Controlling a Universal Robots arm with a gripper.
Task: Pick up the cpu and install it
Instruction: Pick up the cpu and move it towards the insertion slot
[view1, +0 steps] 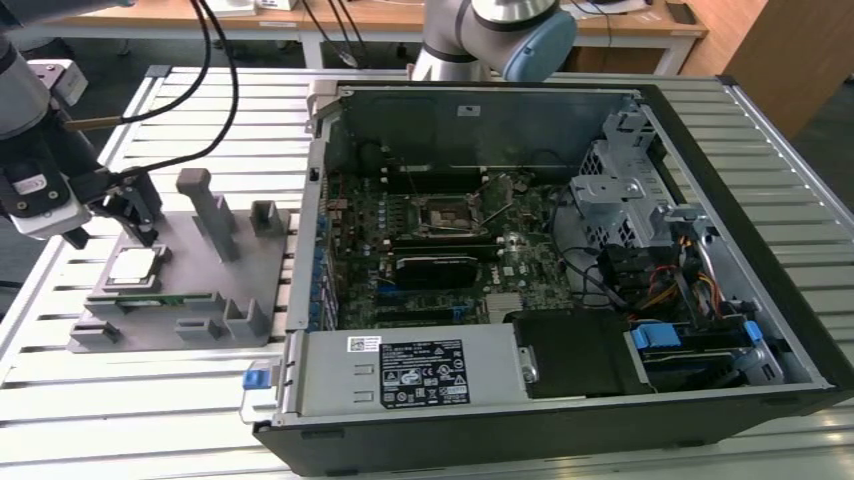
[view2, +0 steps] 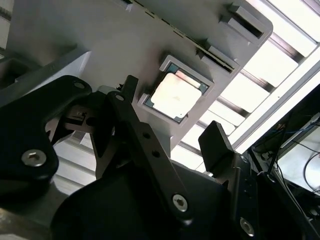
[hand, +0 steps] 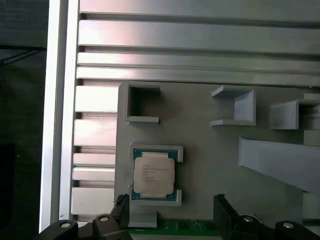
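At the exterior view's left, the claw (view1: 134, 222) hovers just above the grey holder (view1: 187, 300) on the slatted surface (view1: 80, 400). Its fingers (view2: 145, 135) are spread wide and grip nothing. The cpu (view1: 132, 266) lies flat in the holder's pocket right below. In both wrist views the chip sits between the two fingertips, apart from them. To the right, the opened computer case (view1: 767, 240) shows its black socket (view1: 447, 212).
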